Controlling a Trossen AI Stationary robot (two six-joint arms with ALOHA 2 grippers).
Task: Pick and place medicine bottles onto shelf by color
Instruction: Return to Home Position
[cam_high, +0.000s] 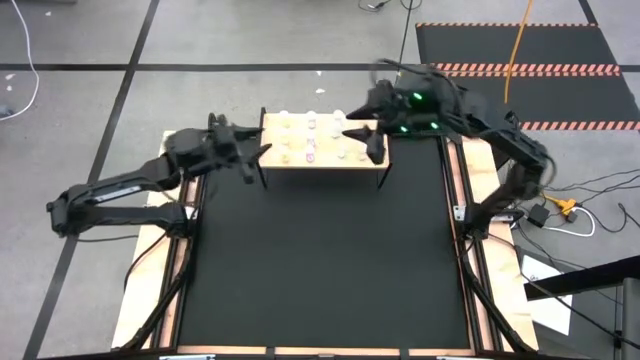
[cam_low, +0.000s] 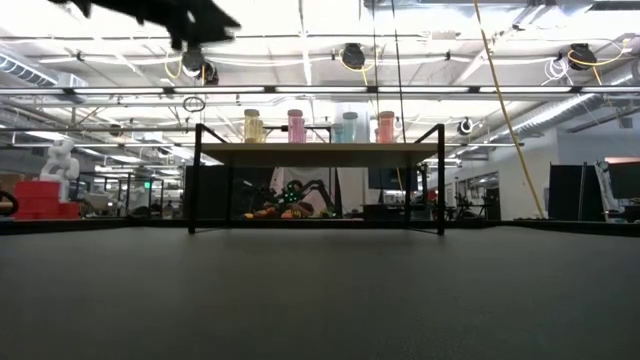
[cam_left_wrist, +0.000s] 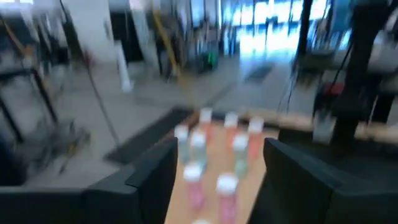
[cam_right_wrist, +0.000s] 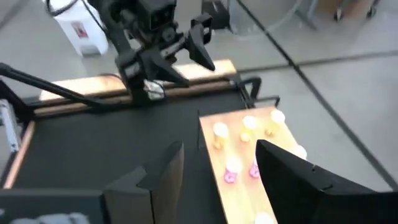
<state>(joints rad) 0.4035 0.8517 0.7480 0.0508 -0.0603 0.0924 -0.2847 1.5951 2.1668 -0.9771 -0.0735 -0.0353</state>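
Light-wood shelf (cam_high: 328, 164) stands at far edge of table (cam_high: 320, 260), approx. ctr. Medicine bottles (cam_high: 311, 148) upright on shelf top in rows; pink, yellow, blue-green noted. Left gripper (cam_high: 258, 150) just off shelf's left end, fingers wide apart, empty. Right gripper (cam_high: 366, 140) over shelf's right end, fingers apart, nothing held.

1. High view: overhead, straight down, far back; takes in the whole surface (cam_high: 320, 260), both arms and the floor around
2. Low view: at surface height, level across it; shelf (cam_low: 320, 150) side-on at the far end, room behind
3. Left wrist view: close in, along the shelf top from one short end, past the left gripper (cam_left_wrist: 219, 148)
4. Right wrist view: above the opposite end, tilted down past the right gripper (cam_right_wrist: 219, 146); left gripper farther off
5. All four share the shelf
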